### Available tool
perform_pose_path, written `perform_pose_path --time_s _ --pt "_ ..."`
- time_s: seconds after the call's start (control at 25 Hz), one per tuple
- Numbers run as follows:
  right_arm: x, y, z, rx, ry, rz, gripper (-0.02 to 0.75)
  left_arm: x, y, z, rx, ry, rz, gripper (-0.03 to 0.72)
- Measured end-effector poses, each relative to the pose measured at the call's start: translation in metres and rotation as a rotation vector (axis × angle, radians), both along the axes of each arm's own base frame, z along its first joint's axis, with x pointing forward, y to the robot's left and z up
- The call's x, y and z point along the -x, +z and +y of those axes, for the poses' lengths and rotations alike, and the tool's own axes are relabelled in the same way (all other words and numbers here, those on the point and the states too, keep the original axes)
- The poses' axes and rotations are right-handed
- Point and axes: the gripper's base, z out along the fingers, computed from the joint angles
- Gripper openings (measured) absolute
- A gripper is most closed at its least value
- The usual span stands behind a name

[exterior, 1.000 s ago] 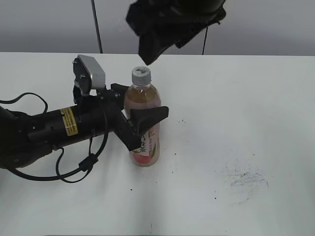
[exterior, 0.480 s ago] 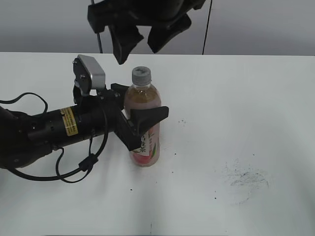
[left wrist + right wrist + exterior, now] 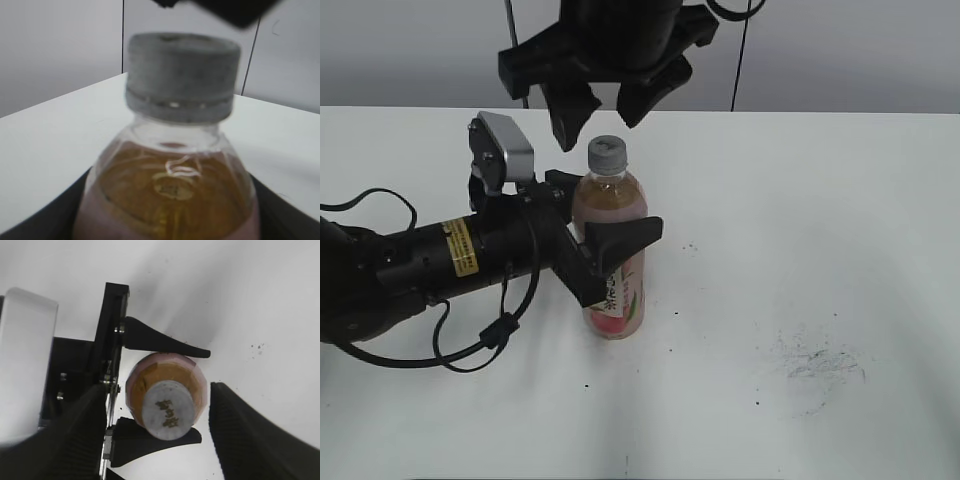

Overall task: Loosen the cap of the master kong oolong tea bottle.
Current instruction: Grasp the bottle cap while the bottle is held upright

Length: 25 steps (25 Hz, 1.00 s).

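Observation:
The oolong tea bottle (image 3: pixel 613 262) stands upright on the white table, pink label low on its body. Its grey-white ribbed cap (image 3: pixel 606 153) is on the neck. My left gripper (image 3: pixel 607 216) comes in from the left and is shut on the bottle's body; the left wrist view shows the cap (image 3: pixel 181 77) close up above the amber shoulder (image 3: pixel 170 195). My right gripper (image 3: pixel 600 124) hangs open just above the cap, one finger on each side. From above, the cap (image 3: pixel 167 410) sits between its two wide-apart fingers (image 3: pixel 255 435), not touched.
The white table (image 3: pixel 800 220) carries dark scuff marks (image 3: pixel 815 365) at the right front. The left arm's black cable (image 3: pixel 470 345) loops on the table at the left. A thin dark pole (image 3: pixel 517 60) stands behind.
My right gripper has turned and come down from the upper right until its open fingers straddle the space just above the cap. The left gripper and bottle have not moved.

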Motion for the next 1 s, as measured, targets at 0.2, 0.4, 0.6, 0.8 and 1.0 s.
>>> perform_pose_path --time_s 0.2,0.4,0.6,0.8,1.0 --pt "-0.005 -0.0001 -0.005 0.0 -0.019 0.001 0.452 0.0 0.0 0.0 0.0 0.0 0.0 0.445" --pt "-0.0047 -0.003 -0.0055 -0.002 -0.021 0.018 0.441 0.0 0.0 0.0 0.0 0.0 0.0 0.445" --pt "-0.0045 -0.007 -0.0067 0.004 -0.024 0.034 0.44 0.0 0.0 0.0 0.0 0.0 0.0 0.445" --pt "-0.0045 -0.007 -0.0067 0.005 -0.024 0.034 0.435 0.0 0.0 0.0 0.0 0.0 0.0 0.445" --pt "-0.0045 -0.0071 -0.0067 0.005 -0.023 0.034 0.417 0.0 0.0 0.0 0.0 0.0 0.0 0.445"
